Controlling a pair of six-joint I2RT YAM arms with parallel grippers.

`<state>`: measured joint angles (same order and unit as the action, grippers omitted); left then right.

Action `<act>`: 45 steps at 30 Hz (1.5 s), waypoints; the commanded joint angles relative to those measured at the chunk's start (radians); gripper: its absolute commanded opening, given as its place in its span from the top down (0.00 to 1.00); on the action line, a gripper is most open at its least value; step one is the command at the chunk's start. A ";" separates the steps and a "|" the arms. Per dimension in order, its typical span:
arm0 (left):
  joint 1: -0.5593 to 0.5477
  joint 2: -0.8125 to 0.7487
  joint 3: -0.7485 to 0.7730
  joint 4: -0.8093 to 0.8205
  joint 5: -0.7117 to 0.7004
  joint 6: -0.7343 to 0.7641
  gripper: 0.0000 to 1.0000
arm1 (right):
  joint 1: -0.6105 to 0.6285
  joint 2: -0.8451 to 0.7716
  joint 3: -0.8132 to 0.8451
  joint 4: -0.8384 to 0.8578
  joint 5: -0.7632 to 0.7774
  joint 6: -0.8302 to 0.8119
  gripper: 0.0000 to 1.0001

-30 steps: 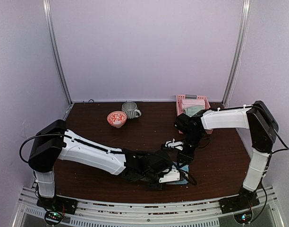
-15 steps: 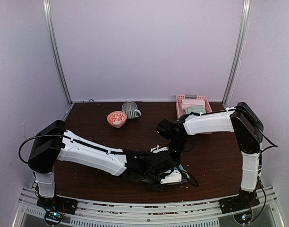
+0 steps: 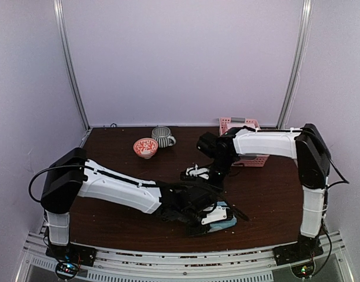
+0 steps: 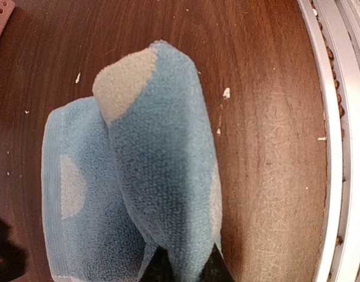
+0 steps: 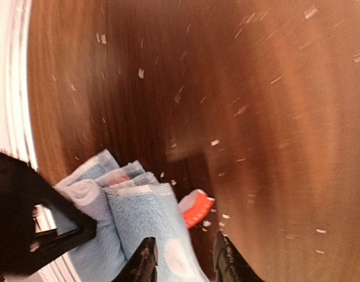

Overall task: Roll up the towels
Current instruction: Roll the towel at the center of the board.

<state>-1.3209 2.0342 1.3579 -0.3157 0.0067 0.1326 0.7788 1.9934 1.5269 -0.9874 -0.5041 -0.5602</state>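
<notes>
The dotted blue towel (image 4: 156, 176) lies lower centre in the overhead view, its orange tag (image 5: 196, 209) unreadable. The left gripper (image 4: 186, 267) pinches its fold tight; the right gripper (image 5: 185, 258) hangs parted, empty. The right arm (image 3: 268, 144) partly hides the pink basket (image 3: 255, 160); bowl (image 3: 145, 147) and mug (image 3: 162, 136) stand mid-frame.

left arm (image 3: 115, 189) is lying low along the table's (image 3: 109, 154) near edge, left gripper (image 4: 186, 267) pinching the towel (image 4: 162, 164); right gripper (image 5: 183, 258) is hovering, jaws parted.
</notes>
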 commanded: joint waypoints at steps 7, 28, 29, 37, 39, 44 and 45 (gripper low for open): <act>0.136 0.069 0.004 -0.086 0.479 -0.156 0.91 | -0.255 -0.271 0.194 -0.109 -0.186 0.051 0.55; 0.302 0.255 0.070 -0.137 0.866 -0.330 0.93 | 0.159 -0.813 -0.588 0.162 0.267 -0.152 0.46; 0.302 0.256 0.070 -0.137 0.866 -0.330 0.93 | 0.190 -0.808 -0.623 0.221 0.315 -0.140 0.45; 0.308 0.254 0.060 -0.136 0.863 -0.335 0.93 | 0.336 -0.659 -0.720 0.469 0.489 -0.115 0.39; 0.310 0.252 0.057 -0.136 0.862 -0.334 0.93 | 0.357 -0.625 -0.742 0.506 0.509 -0.116 0.39; 0.311 0.235 0.058 -0.134 0.840 -0.328 0.89 | 0.378 -0.540 -0.780 0.559 0.539 -0.123 0.44; 0.311 0.229 0.058 -0.135 0.830 -0.325 0.88 | 0.378 -0.519 -0.788 0.565 0.539 -0.127 0.48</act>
<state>-1.0107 2.2318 1.4597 -0.3420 0.9283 -0.1905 1.1469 1.4235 0.7673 -0.4908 -0.0204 -0.6941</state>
